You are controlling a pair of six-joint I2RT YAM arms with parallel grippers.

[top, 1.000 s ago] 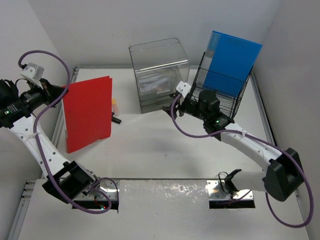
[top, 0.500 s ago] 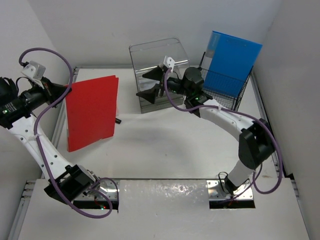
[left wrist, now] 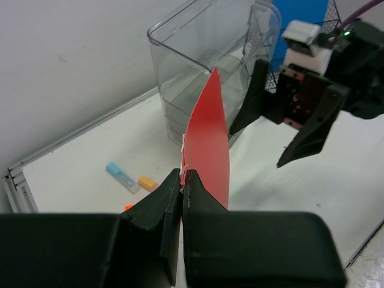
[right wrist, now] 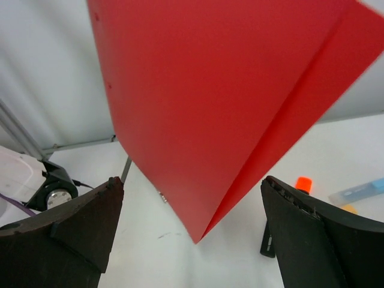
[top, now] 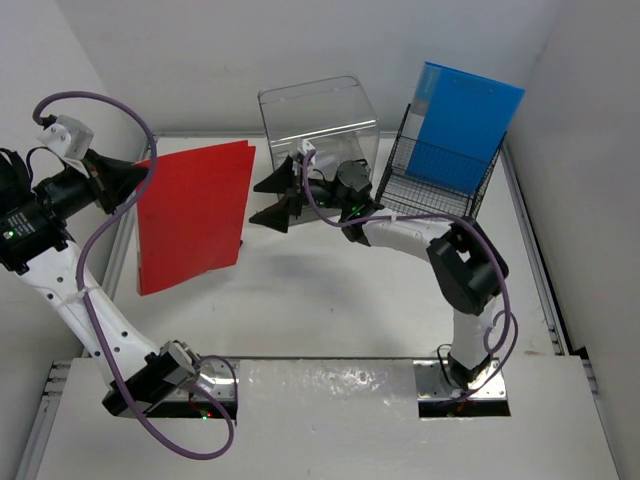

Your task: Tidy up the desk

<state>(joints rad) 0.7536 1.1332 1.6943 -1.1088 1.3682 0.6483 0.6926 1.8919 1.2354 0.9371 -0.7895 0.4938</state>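
A red folder (top: 195, 215) hangs upright above the left side of the white desk (top: 330, 300). My left gripper (top: 132, 180) is shut on its left edge; in the left wrist view the fingers (left wrist: 165, 201) pinch the thin red sheet (left wrist: 209, 144). My right gripper (top: 272, 198) stands wide open just right of the folder, facing it. In the right wrist view the folder's lower corner (right wrist: 210, 90) hangs between the spread jaws, touching neither finger.
A clear plastic drawer box (top: 320, 140) stands at the back centre. Right of it is a black wire rack (top: 440, 185) holding a blue folder (top: 465, 115). Small items lie on the desk behind the red folder: a blue piece (left wrist: 120, 175), a yellow one (left wrist: 147, 182), a black pen (right wrist: 267, 240).
My right arm swung left from the clear drawer box to the red folder and its jaws opened wide. My left arm carried the folder to the right.
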